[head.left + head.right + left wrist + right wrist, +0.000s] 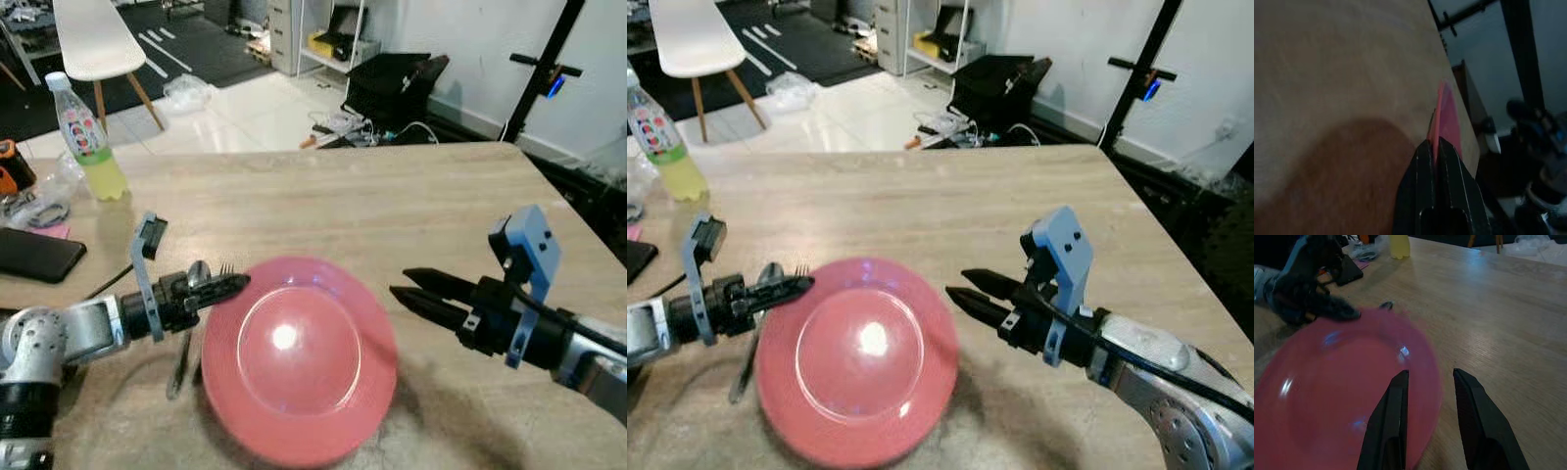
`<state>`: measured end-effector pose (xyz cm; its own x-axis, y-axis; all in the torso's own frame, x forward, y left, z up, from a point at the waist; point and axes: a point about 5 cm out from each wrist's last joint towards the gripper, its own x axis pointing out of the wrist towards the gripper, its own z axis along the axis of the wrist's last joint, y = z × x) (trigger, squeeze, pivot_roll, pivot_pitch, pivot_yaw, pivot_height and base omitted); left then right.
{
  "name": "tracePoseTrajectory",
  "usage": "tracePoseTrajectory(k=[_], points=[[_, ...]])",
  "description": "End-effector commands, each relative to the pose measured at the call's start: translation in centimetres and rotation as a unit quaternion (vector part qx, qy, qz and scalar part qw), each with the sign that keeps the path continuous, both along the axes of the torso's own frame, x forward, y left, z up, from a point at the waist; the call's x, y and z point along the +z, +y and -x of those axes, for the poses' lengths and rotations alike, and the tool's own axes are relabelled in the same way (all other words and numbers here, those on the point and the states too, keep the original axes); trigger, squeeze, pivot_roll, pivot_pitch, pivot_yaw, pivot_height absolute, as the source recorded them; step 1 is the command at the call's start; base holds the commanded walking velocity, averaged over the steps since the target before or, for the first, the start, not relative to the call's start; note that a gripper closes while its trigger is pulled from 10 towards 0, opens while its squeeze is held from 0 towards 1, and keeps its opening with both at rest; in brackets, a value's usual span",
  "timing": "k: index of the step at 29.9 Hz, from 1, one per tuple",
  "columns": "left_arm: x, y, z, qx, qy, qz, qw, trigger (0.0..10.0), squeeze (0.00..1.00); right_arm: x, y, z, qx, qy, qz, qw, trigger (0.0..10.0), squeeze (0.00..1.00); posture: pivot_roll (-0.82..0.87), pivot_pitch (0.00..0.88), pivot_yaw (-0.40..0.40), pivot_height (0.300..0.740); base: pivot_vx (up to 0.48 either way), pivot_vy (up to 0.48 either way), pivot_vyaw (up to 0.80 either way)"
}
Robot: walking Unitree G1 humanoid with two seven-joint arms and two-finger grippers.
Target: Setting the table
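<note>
A pink plate (294,362) is held up above the wooden table (372,206) in front of me. At its left rim, my left gripper (240,284) is shut, and in the left wrist view the plate's rim (1444,112) runs in between the fingertips. A fork (226,267) and a spoon (197,271) lie just left of the plate, partly under that gripper. On the right, my right gripper (400,282) stands open at the plate's right edge. In the right wrist view one finger (1388,421) is over the rim and the other over bare table.
A drink bottle (86,137) with yellow liquid stands at the far left, and a black phone (34,255) lies near it. Beyond the table's far edge are a white chair (93,39), a black bag (392,83) and cables on the floor.
</note>
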<state>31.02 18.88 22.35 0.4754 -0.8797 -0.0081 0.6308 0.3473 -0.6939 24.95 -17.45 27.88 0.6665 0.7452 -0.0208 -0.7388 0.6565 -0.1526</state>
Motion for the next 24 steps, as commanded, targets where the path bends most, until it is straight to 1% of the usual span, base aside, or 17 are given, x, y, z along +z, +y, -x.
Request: tracePoseTrajectory(k=[1,3,4,5,8,9,10,16,23,24], points=[[-0.6,-0.2,0.2,-0.003,0.006,-0.015,1.0,10.0,0.0,0.0,0.2,0.1,0.007,0.001,-0.004,1.0,10.0,0.0,0.02,0.212,0.077,0.74,0.0,0.0,0.0],[-1.0,-0.6,-0.4,0.011,0.004,-0.024,1.0,10.0,0.0,0.0,0.3,0.2,0.01,0.0,-0.006,1.0,10.0,0.0,0.03,0.212,0.074,0.74,0.0,0.0,0.0],[-1.0,-0.6,-0.4,0.011,0.004,-0.024,1.0,10.0,0.0,0.0,0.3,0.2,0.01,0.0,-0.006,1.0,10.0,0.0,0.03,0.212,0.074,0.74,0.0,0.0,0.0],[-1.3,-1.3,-1.0,0.023,-0.003,-0.041,0.999,10.0,0.0,0.0,0.4,0.2,0.01,0.0,-0.008,1.0,10.0,0.0,0.02,0.212,0.077,0.74,0.0,0.0,0.0],[-1.5,-1.5,-1.3,0.03,-0.008,-0.051,0.998,10.0,0.0,0.0,0.4,0.2,0.01,0.0,-0.008,1.0,10.0,0.0,0.02,0.212,0.077,0.74,0.0,0.0,0.0],[-1.9,-1.6,-1.7,0.039,-0.006,-0.073,0.997,10.0,0.0,0.0,0.4,0.4,0.007,-0.001,-0.01,1.0,10.0,0.0,0.01,0.21,0.085,0.74,0.0,0.0,0.0],[-1.9,-1.6,-1.7,0.039,-0.006,-0.073,0.997,10.0,0.0,0.0,0.4,0.4,0.007,-0.001,-0.01,1.0,10.0,0.0,0.01,0.21,0.085,0.74,0.0,0.0,0.0],[-2.8,-1.3,-1.4,0.028,-0.006,-0.114,0.993,10.0,0.0,-0.1,0.2,0.6,-0.001,-0.001,-0.013,1.0,10.0,0.0,0.01,0.208,0.092,0.74,0.0,0.0,0.0],[-3.6,-1.2,-1.5,0.036,-0.005,-0.133,0.99,10.0,0.0,-0.1,0.3,0.6,0.0,-0.002,-0.019,1.0,10.0,0.0,0.01,0.207,0.089,0.74,0.0,0.0,0.0],[-3.7,-1.1,-1.5,0.039,-0.006,-0.137,0.99,10.0,0.69,-0.1,0.3,0.6,0.0,-0.003,-0.02,1.0,10.0,0.0,0.01,0.207,0.089,0.74,0.0,0.0,0.0]])
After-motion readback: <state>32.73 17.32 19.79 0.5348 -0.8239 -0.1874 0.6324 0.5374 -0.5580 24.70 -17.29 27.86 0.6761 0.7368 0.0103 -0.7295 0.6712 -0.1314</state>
